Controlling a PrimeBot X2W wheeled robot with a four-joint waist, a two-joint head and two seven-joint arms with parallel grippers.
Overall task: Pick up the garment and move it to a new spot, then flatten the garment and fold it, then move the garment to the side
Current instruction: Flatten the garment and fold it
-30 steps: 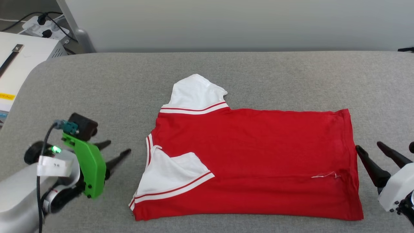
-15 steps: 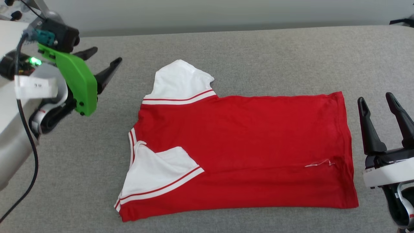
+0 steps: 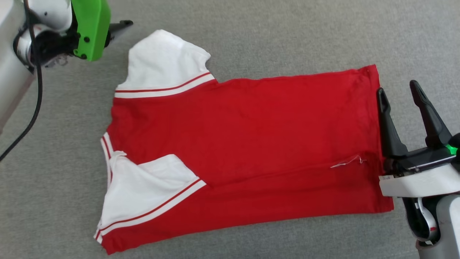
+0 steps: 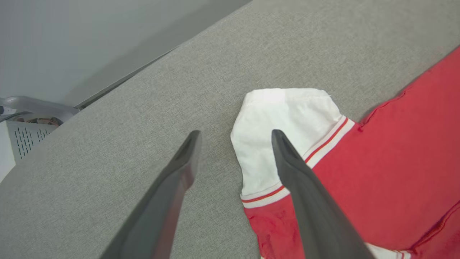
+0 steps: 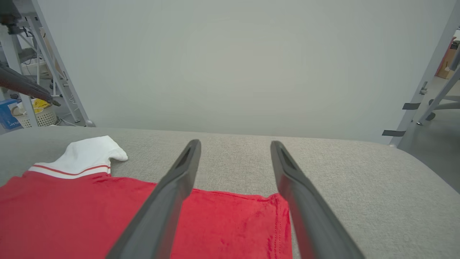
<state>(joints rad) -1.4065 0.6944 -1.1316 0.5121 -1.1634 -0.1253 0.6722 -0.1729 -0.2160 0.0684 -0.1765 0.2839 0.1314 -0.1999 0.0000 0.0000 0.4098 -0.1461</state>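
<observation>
So, the right gripper (image 3: 398,90) has its two dark fingers spread wide with nothing in them, sitting right at the hem end of the red T-shirt with white striped-trim sleeves (image 3: 251,136). The left gripper (image 4: 233,135) is just as wide and empty, hovering by the far white sleeve (image 4: 284,122). The shirt lies flat on the grey fabric surface (image 3: 287,36), so I'd guess both are lining up a fold.

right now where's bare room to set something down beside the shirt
Broad bare grey padding lies beyond the far edge of the garment, and left of its collar, nearer than the left gripper. Crowded: the hem, where the right gripper stands, and the far sleeve.
</observation>
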